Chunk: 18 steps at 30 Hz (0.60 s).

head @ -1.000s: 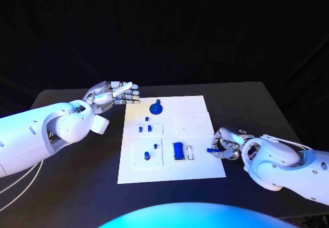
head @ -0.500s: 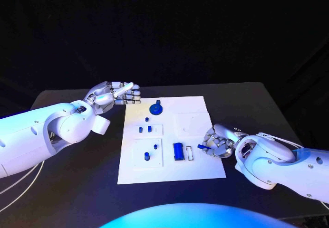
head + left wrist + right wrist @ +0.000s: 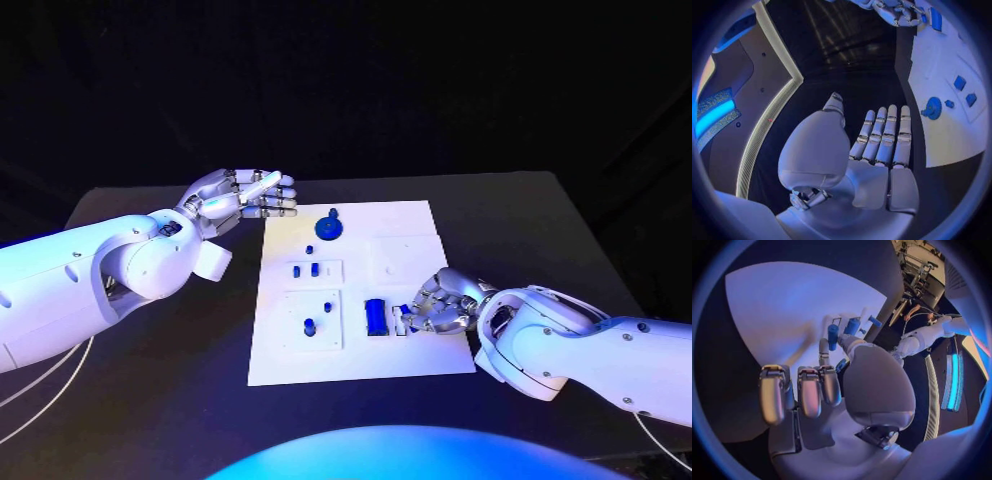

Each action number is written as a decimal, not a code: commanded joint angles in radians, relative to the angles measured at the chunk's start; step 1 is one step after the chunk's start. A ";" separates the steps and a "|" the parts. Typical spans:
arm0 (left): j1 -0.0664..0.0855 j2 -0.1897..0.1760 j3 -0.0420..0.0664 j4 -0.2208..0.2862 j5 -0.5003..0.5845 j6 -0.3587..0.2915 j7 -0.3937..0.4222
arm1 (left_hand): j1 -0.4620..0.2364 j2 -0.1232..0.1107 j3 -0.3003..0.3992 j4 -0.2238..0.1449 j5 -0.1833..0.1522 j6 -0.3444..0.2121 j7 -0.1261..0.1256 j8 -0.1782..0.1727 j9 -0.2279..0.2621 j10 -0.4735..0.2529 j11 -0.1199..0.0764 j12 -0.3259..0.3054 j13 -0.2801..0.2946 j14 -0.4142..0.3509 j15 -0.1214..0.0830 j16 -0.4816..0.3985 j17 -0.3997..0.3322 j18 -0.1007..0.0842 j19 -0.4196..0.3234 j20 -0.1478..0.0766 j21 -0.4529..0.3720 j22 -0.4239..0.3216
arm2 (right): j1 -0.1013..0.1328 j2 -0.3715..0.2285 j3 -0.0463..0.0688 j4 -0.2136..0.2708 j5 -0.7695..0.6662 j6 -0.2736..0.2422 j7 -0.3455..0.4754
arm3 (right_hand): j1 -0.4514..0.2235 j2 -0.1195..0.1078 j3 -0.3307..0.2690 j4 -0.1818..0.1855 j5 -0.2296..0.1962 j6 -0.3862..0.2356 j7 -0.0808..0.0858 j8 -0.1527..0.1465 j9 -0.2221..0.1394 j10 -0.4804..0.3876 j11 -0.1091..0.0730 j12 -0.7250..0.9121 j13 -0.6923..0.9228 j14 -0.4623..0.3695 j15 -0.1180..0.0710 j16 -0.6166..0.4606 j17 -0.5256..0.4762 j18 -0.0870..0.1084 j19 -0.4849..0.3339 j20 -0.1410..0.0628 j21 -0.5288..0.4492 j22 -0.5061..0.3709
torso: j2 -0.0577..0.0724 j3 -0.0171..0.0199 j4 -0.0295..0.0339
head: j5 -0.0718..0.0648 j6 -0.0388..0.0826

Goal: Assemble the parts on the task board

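The white rectangular task board (image 3: 389, 360) lay in the middle of the black bench (image 3: 159, 390), and the work looked only partly done. A round blue knob-like part (image 3: 329, 230) stood near the board's far edge, two small blue pieces (image 3: 306, 269) sat in a raised white panel below it, and two more small blue parts (image 3: 309, 326) lay in the nearer panel. A long blue block (image 3: 375, 316) stood beside a narrow slot near the board's middle, just beside the right hand (image 3: 437, 305). That silver right hand hung over the board's right side with its fingers curled in; it pinched a small blue piece. The silver left hand (image 3: 242, 196) hovered off the board's far left corner, fingers straight and apart, holding nothing. A square recess (image 3: 405, 256) on the right seemed unfilled, so several parts probably remained to be seated.
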 commanded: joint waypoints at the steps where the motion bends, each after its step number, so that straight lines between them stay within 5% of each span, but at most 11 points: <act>1: 0.000 0.000 0.001 0.003 -0.002 0.009 0.016 | 0.002 0.004 0.001 0.003 -0.003 0.006 0.073 0.003 -0.001 0.001 0.000 -0.004 0.000 0.007 0.002 -0.007 0.001 -0.001 0.007 0.002 -0.006 -0.001 | -0.003 0.010 0.000 -0.002 0.042 0.000 -0.001 | -0.012 -0.001 -0.010 0.000 0.001 -0.007 0.001 -0.003 -0.001 0.063 -0.004 0.001 0.211 0.097 -0.006 0.006 0.229 -0.015 0.093 -0.007 0.002 0.243 | 0.000 0.0004 -0.0002 | -0.001 -0.001; 18: 0.000 -0.003 0.001 0.005 -0.004 0.019 0.009 | 0.001 -0.001 -0.001 0.003 -0.002 0.006 0.073 0.002 -0.003 -0.001 0.000 -0.006 0.000 0.007 0.002 -0.010 0.001 -0.001 0.007 0.002 -0.006 -0.003 | -0.005 0.043 0.000 -0.026 0.036 0.006 -0.013 | -0.043 0.005 -0.023 0.000 -0.012 -0.007 0.001 -0.003 -0.001 0.064 -0.004 0.001 0.212 0.097 -0.005 0.006 0.229 -0.015 0.093 -0.007 0.002 0.243 | 0.000 0.0002 -0.0002 | 0.002 -0.002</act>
